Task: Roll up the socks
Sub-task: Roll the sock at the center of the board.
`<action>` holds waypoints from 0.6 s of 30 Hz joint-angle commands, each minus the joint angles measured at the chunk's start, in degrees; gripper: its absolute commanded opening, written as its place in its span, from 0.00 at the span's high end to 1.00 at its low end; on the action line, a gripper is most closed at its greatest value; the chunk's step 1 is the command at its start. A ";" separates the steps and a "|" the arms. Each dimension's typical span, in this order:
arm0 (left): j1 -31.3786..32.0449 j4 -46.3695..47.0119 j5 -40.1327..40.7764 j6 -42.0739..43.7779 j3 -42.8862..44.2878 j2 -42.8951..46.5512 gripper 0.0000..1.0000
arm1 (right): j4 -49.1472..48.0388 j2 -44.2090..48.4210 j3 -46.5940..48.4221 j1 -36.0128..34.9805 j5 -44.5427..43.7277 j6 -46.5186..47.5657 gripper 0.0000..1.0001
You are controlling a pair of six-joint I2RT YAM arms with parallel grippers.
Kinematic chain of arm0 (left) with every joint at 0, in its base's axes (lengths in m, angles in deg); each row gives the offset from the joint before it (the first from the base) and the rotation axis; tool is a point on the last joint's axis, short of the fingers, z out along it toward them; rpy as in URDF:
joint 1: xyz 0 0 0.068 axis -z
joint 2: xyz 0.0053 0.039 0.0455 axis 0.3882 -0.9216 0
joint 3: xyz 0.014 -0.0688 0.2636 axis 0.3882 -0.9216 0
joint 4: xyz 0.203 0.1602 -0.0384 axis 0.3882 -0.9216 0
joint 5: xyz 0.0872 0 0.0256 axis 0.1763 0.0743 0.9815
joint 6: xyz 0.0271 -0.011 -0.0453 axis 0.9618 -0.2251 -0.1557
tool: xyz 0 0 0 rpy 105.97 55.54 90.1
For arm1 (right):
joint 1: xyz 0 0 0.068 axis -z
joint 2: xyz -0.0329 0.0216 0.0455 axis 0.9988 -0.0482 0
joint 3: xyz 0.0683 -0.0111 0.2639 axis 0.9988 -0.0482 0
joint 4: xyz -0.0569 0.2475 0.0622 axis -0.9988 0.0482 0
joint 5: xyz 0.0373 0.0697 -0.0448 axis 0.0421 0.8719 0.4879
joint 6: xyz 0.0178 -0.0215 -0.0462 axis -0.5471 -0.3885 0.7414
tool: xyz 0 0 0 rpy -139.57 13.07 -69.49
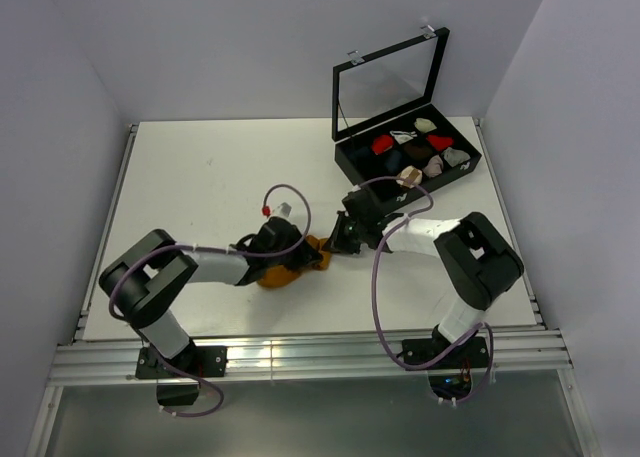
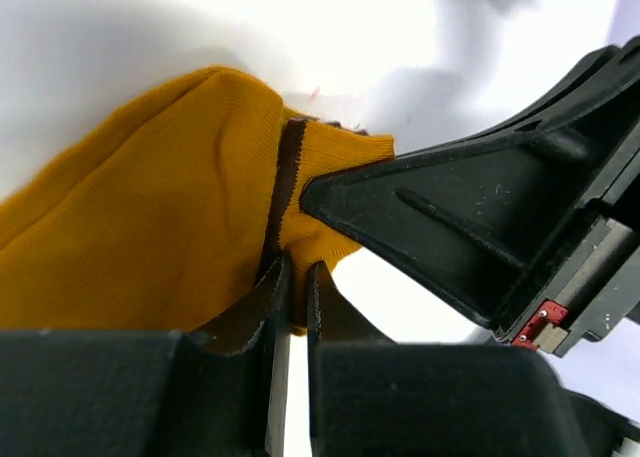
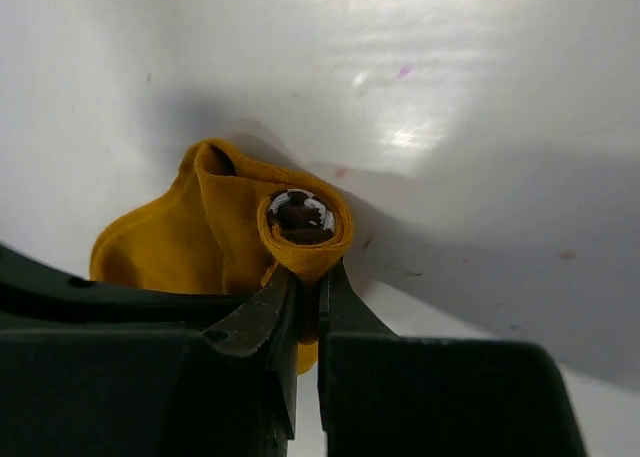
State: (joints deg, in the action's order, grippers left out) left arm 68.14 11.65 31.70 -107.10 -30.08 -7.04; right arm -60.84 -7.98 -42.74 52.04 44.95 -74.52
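Observation:
The mustard-orange sock (image 1: 285, 272) lies bunched in the middle of the white table, between both arms. My left gripper (image 2: 298, 269) is shut on a fold of the sock (image 2: 150, 227), beside a dark brown seam (image 2: 290, 167). From the other side my right gripper (image 3: 305, 277) is shut on the sock's rolled end (image 3: 335, 242), a tight orange loop with dark brown fabric inside (image 3: 300, 217). I cannot tell whether that brown fabric is the second sock or the cuff. In the top view the left gripper (image 1: 305, 260) and right gripper (image 1: 332, 245) nearly touch.
A black compartment box (image 1: 352, 163) with its glass lid (image 1: 390, 82) raised stands at the back right and holds several small sock bundles. The right gripper's finger (image 2: 450, 227) fills the right of the left wrist view. Walls close in the table on three sides.

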 commanded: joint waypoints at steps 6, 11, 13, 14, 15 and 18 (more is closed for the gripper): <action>-1.53 -11.80 5.58 19.32 12.61 -5.19 0.67 | 11.04 3.21 0.06 1.45 -6.95 -0.67 1.00; -1.27 -13.11 8.64 13.98 5.34 5.58 0.54 | 12.01 4.97 -1.08 1.54 -6.87 -1.38 1.00; -1.27 -15.65 10.75 12.04 2.95 9.56 0.53 | 12.19 5.15 -1.00 1.45 -6.78 -0.77 1.00; -1.35 -16.53 12.93 10.20 0.85 13.06 0.53 | 12.10 5.15 -0.91 1.45 -6.17 -0.51 1.00; -1.27 -18.28 14.26 9.57 -0.13 14.57 0.53 | 12.01 5.15 -0.91 1.45 -5.99 0.19 1.00; -1.62 -19.44 17.44 8.07 -2.59 17.66 0.54 | 12.10 4.80 -0.47 1.45 -5.99 1.07 1.00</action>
State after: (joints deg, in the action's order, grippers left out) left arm 66.92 -4.83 43.11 -96.30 -30.86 7.99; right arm -52.25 -4.44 -42.76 53.74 39.93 -75.33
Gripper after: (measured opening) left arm 0.466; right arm 0.116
